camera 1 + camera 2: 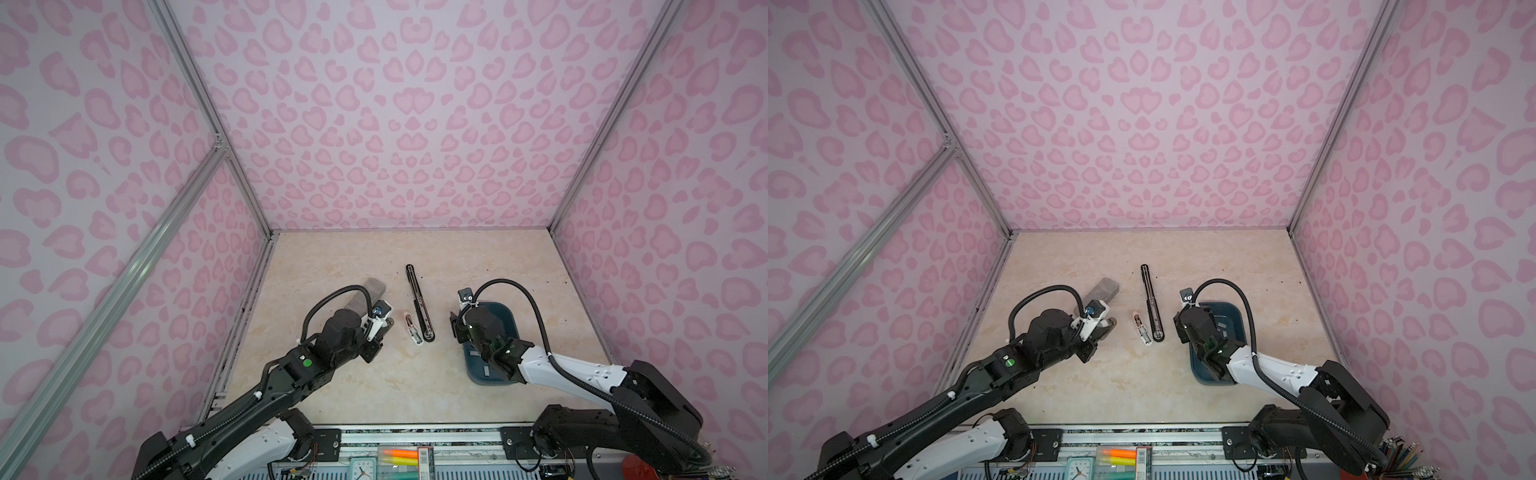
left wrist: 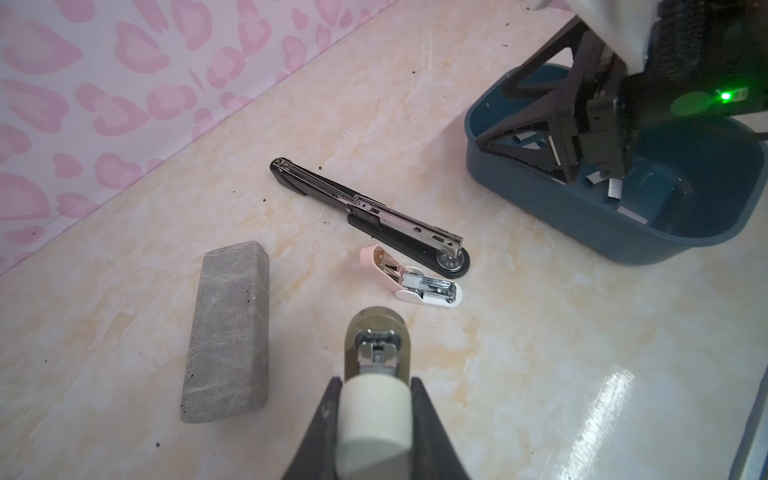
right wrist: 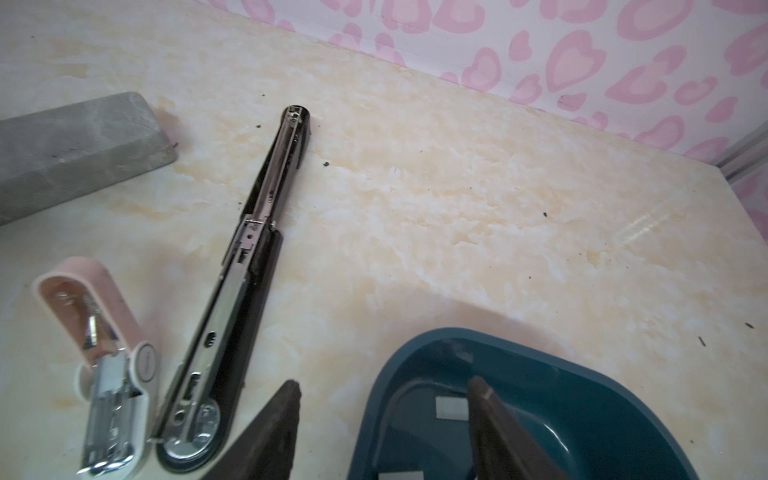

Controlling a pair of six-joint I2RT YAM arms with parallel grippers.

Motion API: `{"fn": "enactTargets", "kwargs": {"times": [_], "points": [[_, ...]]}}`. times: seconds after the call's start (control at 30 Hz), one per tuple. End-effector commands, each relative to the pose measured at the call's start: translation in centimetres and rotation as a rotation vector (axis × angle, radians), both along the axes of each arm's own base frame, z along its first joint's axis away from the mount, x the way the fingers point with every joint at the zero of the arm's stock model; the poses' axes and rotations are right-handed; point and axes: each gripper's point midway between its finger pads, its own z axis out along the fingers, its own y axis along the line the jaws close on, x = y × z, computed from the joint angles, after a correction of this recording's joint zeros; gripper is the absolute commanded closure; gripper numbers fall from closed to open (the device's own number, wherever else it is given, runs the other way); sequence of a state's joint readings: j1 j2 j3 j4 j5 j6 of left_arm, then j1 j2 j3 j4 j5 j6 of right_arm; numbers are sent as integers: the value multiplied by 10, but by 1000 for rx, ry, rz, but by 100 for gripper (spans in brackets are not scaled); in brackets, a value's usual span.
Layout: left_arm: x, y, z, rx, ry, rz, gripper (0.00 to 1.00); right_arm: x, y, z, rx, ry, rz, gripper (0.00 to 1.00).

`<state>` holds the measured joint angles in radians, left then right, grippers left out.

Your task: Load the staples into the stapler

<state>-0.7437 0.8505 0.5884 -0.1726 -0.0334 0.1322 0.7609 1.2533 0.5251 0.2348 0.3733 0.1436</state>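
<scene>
Since the staples (image 3: 451,406) lie in the blue tray (image 3: 436,332) just beneath the right end effector (image 3: 384,383), jaws apart and empty, that arm is nearer; left end effector (image 2: 376,392), clamped on a small olive stapler (image 2: 376,345), sits well apart.

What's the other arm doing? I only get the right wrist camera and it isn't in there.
Observer: The left gripper is shut on a small stapler, cream and olive.
Operator: My picture chops off the grey block. Is anything on it?
Observer: No. The left wrist view shows the whole grey block, lying flat with nothing on it or against it.
Operator: Are there more staples than the ones in front of me?
Observer: Yes. In a top view more staples lie in the near part of the blue tub, behind where your camera looks.
</scene>
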Motion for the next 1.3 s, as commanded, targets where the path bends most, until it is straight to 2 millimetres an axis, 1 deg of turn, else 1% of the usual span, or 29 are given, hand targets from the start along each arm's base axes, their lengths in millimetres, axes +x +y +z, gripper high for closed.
{"fn": "enactTargets", "kwargs": {"times": [0.0, 0.07, 0.13, 0.2, 0.23, 0.33, 0.4, 0.47, 0.57, 0.67, 0.77, 0.83, 0.97, 1.13, 1.27], "points": [[0, -7, 17, -85, -63, -34, 96, -20, 36, 23, 68, -22, 127, 36], [-4, -11, 13, -77, -43, -64, 96, -41, 69, 44, 106, -59, 250, 36], [-6, -16, 10, -63, -12, -95, 96, -61, 91, 60, 116, -92, 321, 37], [-9, -26, 6, -55, 22, -151, 96, -78, 107, 72, 132, -116, 376, 38], [-11, -32, 4, -53, 38, -183, 96, -84, 113, 75, 142, -117, 402, 38], [-18, -48, -4, -48, 67, -289, 96, -97, 124, 82, 191, -112, 454, 41], [-17, -51, -9, -29, 79, -304, 96, -100, 124, 85, 223, -116, 452, 42], [-18, -52, -10, -24, 75, -323, 96, -98, 122, 85, 241, -123, 432, 43], [-30, -55, -7, -36, 73, -384, 96, -92, 122, 85, 251, -137, 395, 44], [-44, -57, 0, -62, 59, -459, 96, -87, 128, 84, 258, -135, 375, 44], [-50, -59, 3, -84, 55, -489, 96, -84, 137, 82, 277, -109, 364, 44], [-50, -59, 1, -76, 67, -486, 96, -81, 138, 79, 273, -101, 345, 45], [-48, -59, 2, -80, 62, -479, 96, -77, 127, 69, 267, -92, 299, 45], [-43, -57, 14, -91, 49, -443, 96, -75, 117, 60, 283, -79, 277, 46], [-41, -53, 23, -117, 3, -411, 96, -75, 112, 55, 294, -83, 269, 46]]}}
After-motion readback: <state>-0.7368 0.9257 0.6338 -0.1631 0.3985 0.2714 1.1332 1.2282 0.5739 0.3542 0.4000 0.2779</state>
